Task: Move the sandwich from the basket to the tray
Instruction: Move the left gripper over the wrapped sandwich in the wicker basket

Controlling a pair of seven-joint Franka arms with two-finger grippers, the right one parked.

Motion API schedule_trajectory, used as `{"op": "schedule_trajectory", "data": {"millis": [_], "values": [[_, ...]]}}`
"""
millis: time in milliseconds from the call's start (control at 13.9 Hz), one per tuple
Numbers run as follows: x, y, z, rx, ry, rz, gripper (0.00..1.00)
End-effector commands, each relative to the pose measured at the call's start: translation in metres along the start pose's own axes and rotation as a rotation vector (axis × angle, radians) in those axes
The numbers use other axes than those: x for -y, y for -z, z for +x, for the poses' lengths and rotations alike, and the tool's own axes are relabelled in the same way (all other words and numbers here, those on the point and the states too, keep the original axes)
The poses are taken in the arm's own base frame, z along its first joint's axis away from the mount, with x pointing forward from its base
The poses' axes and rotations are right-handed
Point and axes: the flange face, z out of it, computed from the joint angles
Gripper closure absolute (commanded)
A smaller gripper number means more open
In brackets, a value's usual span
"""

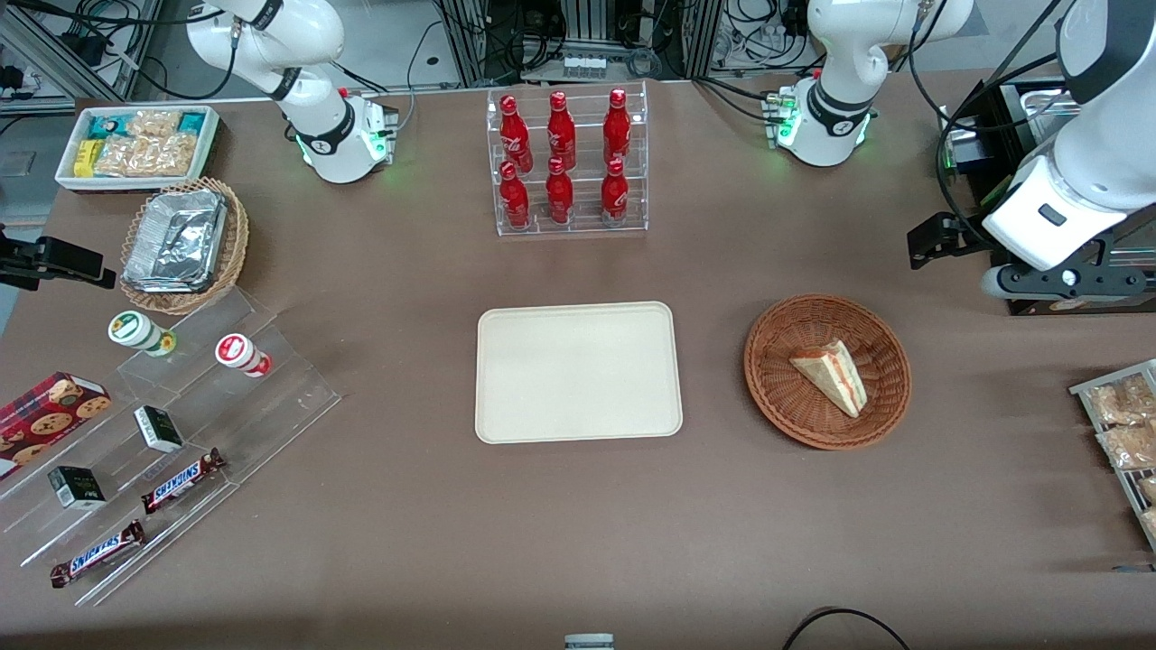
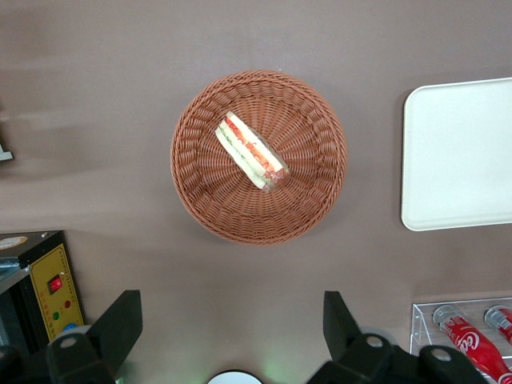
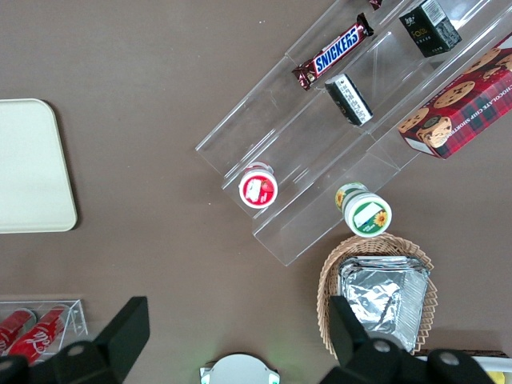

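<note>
Desk (image 1: 578,542), front view: tray, basket and raised gripper, before the pick.

Lowest in frame among the task items, the tray (image 1: 578,372) sits at centre, bare. Just above its level at centre right, the basket (image 1: 826,370) holds the sandwich (image 1: 833,375), lying on its side, filling edge exposed. At the upper right edge the gripper (image 2: 232,336) hangs high, jaws wide apart, well clear of the basket. Judged best: descend over the wedge, turn the jaws to span the two bread faces, close gently, lift clear of the rim.
</note>
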Motion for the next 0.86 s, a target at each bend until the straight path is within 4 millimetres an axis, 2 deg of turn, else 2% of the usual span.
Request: {"op": "schedule_trajectory", "data": {"millis": [0, 144, 432, 721, 793], "values": [[0.002, 0.003, 0.004, 0.003, -0.015, -0.011, 0.0], [0.002, -0.01, 0.014, -0.009, -0.015, -0.001, 0.0], [-0.005, -0.066, 0.031, 0.032, -0.021, -0.011, 0.0], [-0.012, -0.123, 0.039, -0.001, -0.007, -0.013, 0.0], [-0.02, -0.137, 0.038, -0.016, 0.018, -0.013, 0.0]]}}
